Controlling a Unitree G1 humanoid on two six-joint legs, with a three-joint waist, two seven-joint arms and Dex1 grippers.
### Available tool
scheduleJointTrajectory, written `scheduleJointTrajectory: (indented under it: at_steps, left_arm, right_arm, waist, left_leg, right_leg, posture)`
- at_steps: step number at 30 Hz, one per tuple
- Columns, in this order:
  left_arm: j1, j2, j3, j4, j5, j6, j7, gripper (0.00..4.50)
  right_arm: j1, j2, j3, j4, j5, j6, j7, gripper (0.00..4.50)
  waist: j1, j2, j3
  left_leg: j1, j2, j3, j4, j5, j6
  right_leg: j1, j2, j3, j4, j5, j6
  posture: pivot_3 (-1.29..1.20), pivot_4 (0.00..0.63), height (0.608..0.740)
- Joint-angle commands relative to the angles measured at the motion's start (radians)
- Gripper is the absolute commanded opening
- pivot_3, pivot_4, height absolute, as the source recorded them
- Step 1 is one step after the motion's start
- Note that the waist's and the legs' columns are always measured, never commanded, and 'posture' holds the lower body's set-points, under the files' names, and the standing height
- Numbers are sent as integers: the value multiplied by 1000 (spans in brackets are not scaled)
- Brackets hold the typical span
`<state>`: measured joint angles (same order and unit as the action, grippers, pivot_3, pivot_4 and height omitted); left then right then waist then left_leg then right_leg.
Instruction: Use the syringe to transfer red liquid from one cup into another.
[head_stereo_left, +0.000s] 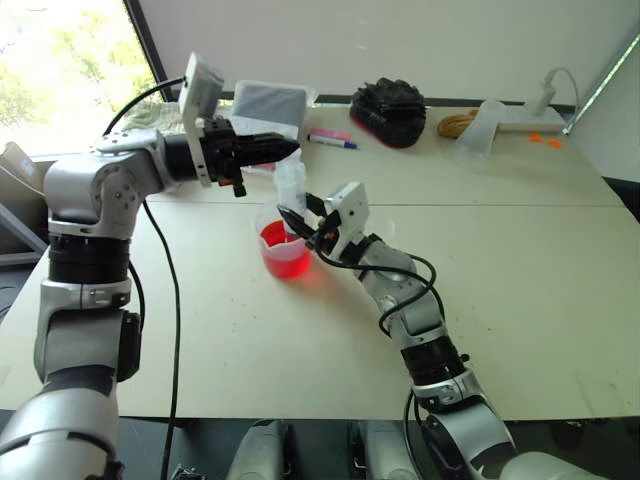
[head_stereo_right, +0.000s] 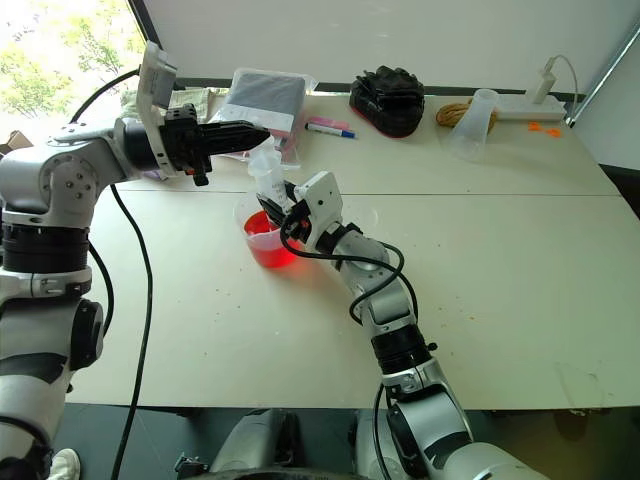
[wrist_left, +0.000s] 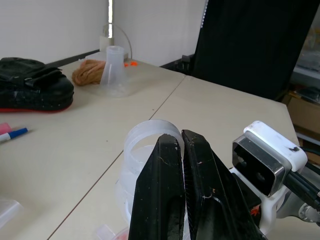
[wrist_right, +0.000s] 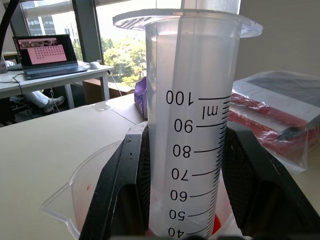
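The syringe (head_stereo_left: 290, 190) stands upright over the wide spouted cup (head_stereo_left: 262, 232), which holds red liquid (head_stereo_left: 288, 255); its tip is hidden inside the cup. My right gripper (head_stereo_left: 298, 225) is shut on the barrel (wrist_right: 192, 125), one finger on each side, near the cup's rim. The part of the barrel showing in the right wrist view looks clear. My left gripper (head_stereo_left: 290, 150) points level to the right with its fingers (wrist_left: 165, 190) pressed together just above the plunger's round top (wrist_left: 150, 137); contact cannot be told. The smaller plain cup (head_stereo_left: 478, 128) sits far back right.
Along the table's back edge lie a plastic-wrapped grey pack (head_stereo_left: 270, 105), two markers (head_stereo_left: 330, 138), a black bag (head_stereo_left: 388, 110), a coil of rope (head_stereo_left: 455, 125) and a white plug with cable (head_stereo_left: 543, 98). Open table lies right of the cups.
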<state>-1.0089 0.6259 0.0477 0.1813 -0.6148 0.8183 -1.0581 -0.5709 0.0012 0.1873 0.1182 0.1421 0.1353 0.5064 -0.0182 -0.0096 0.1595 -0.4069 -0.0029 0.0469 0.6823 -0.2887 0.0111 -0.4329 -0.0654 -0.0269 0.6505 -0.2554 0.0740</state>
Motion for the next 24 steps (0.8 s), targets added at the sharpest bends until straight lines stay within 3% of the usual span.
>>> scheduleJointTrajectory:
  at_steps: [1,9,10,17,24]
  left_arm:
    - [-63,10,55,-52,-3,-42,37,10]
    - [31,57,15,-120,16,6,11,10]
    - [31,57,21,-120,8,21,18,646]
    - [63,76,30,-143,8,-14,-12,2967]
    - [70,97,51,-124,11,-18,-15,2967]
  right_arm:
    - [6,15,73,-16,-9,6,46,1413]
    - [-8,11,63,-24,-4,14,51,1413]
    - [-9,11,63,-25,-4,15,51,1413]
    - [-21,7,55,-35,1,21,53,1413]
    - [-34,4,40,-45,5,19,44,1413]
  waist:
    - [0,0,0]
    - [-2,0,0]
    - [-1,0,0]
    - [0,0,0]
    - [0,0,0]
  left_leg:
    - [0,0,0,0,0,0]
    - [0,0,0,0,0,0]
    - [0,0,0,0,0,0]
    - [0,0,0,0,0,0]
    - [0,0,0,0,0,1]
  right_leg:
    - [0,0,0,0,0,0]
    - [0,-1,0,0,0,0]
    - [0,-1,0,0,0,0]
    - [0,-1,0,0,0,0]
    - [0,-1,0,0,0,0]
  posture:
    - [0,150,740]
    - [0,150,740]
    - [0,150,740]
    - [0,150,740]
    - [0,150,740]
